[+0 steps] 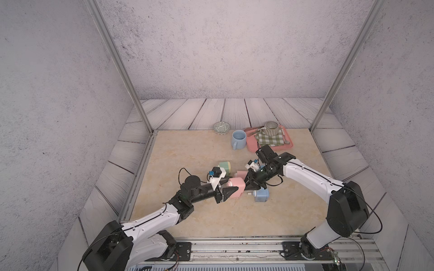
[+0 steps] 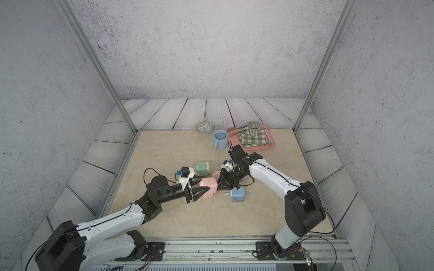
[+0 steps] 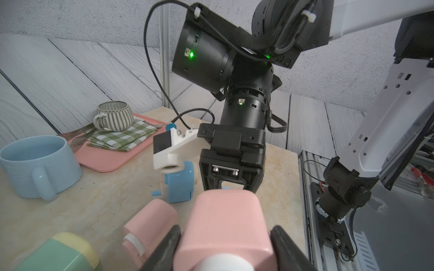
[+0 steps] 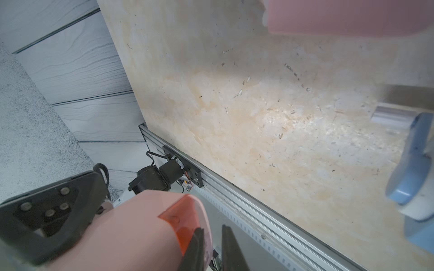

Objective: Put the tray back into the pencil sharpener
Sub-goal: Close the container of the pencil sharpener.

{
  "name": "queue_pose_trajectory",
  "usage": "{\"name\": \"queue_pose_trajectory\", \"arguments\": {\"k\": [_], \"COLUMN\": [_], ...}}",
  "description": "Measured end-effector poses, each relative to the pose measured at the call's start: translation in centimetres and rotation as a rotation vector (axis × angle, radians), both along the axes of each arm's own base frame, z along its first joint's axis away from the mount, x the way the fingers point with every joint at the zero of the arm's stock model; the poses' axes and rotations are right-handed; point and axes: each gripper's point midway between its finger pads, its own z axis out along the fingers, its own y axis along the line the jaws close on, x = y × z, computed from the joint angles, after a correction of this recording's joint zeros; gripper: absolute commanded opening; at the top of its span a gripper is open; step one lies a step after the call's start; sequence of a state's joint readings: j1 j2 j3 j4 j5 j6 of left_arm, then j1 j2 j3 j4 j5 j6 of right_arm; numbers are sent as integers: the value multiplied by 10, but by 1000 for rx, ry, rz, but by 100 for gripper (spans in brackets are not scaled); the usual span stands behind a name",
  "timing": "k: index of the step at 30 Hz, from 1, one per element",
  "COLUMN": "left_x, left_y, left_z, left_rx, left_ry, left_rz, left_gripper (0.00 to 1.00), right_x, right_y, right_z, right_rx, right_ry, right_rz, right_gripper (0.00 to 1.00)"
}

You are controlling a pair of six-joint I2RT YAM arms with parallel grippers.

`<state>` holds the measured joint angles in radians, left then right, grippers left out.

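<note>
Pale pink plastic makes up the pencil sharpener (image 1: 237,185): a boxy body with rounded corners and a white round piece at the end nearest the left arm. It lies near the middle of the counter (image 1: 187,152) in both top views, between the two arms. The left pincer (image 1: 232,184) is clamped on it, with one dark finger (image 3: 166,248) pressed to each side of the body in the left wrist view. I cannot tell whether the body rests on the counter or hangs just above it.

The tray (image 4: 182,218) is clear orange plastic with a curved face. It sits in the end of the pink body that faces the right arm. Whether it is pushed fully home cannot be told.

The right pincer (image 4: 212,248) is at that end, its two fingers drawn close with only a narrow gap between them. One finger overlaps the orange edge. I cannot tell whether it is pinching the tray or only touching it.

A second pink sharpener (image 1: 240,174) lies just behind the held one. A blue sharpener (image 1: 261,196) lies just beside the right pincer, and a green and yellow sharpener (image 1: 224,167) lies behind the left pincer. A blue mug (image 1: 238,139) stands towards the far edge.
</note>
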<state>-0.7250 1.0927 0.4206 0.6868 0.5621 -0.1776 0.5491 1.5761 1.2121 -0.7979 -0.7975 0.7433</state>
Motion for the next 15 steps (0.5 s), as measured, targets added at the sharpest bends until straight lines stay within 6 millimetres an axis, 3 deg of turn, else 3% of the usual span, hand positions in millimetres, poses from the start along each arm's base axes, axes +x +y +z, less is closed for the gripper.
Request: {"name": "queue_pose_trajectory", "arguments": {"k": [5, 9, 12, 15], "left_x": [-1, -5, -9, -13], "left_y": [1, 4, 4, 3], "left_z": [0, 2, 3, 2], "left_rx": [5, 16, 22, 32], "left_ry": [2, -19, -36, -48], "left_rz": [1, -7, -22, -44], "left_gripper": [0, 0, 0, 0], "right_x": [13, 27, 19, -5], "right_y": [-34, -60, -64, -62], "right_z": [9, 39, 76, 107], "right_rx": [-129, -202, -133, -7], "right_ry": [-127, -402, -673, -942], "right_rz": [-3, 36, 130, 269], "right_gripper": [34, 43, 52, 64]}}
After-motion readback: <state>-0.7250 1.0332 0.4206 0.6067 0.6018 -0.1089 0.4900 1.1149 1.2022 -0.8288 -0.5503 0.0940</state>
